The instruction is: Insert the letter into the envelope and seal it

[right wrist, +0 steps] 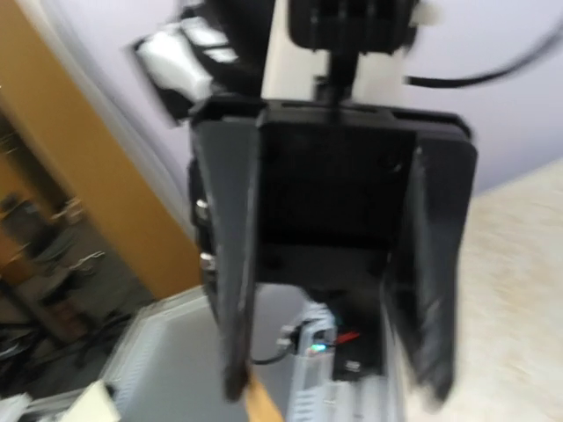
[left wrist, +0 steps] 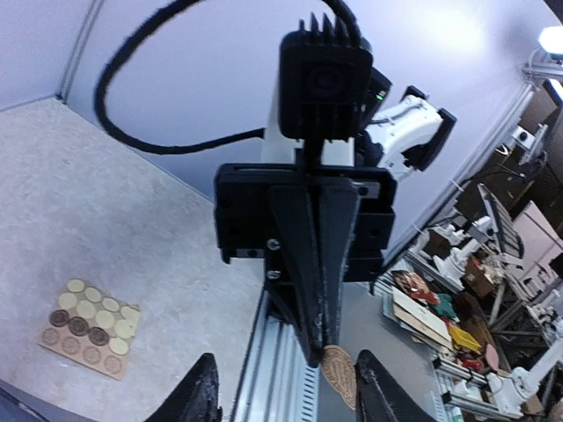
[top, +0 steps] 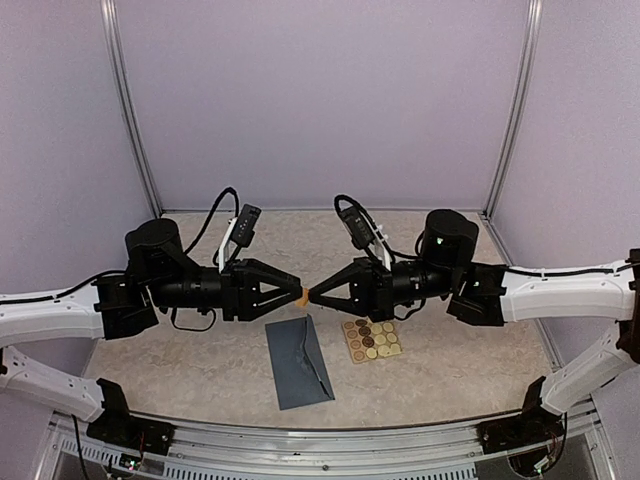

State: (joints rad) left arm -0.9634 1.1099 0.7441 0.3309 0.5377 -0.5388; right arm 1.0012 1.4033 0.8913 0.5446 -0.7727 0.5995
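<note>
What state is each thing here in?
left pincer: open, fingers either side of the sticker
right pincer: shut on the sticker
sticker: gripped, up in the air
envelope: flat on the table, flap folded down
sticker sheet: flat, beside the envelope, not touching

Matt black plastic on left claw [top: 299,293] and right claw [top: 311,296], tan patterned paper sticker [left wrist: 339,374] at the right claw's tip, and beneath both a matt slate-blue paper envelope [top: 298,362], tan paper sticker sheet [top: 372,339] and pale mottled stone-look table [top: 180,360].
</note>
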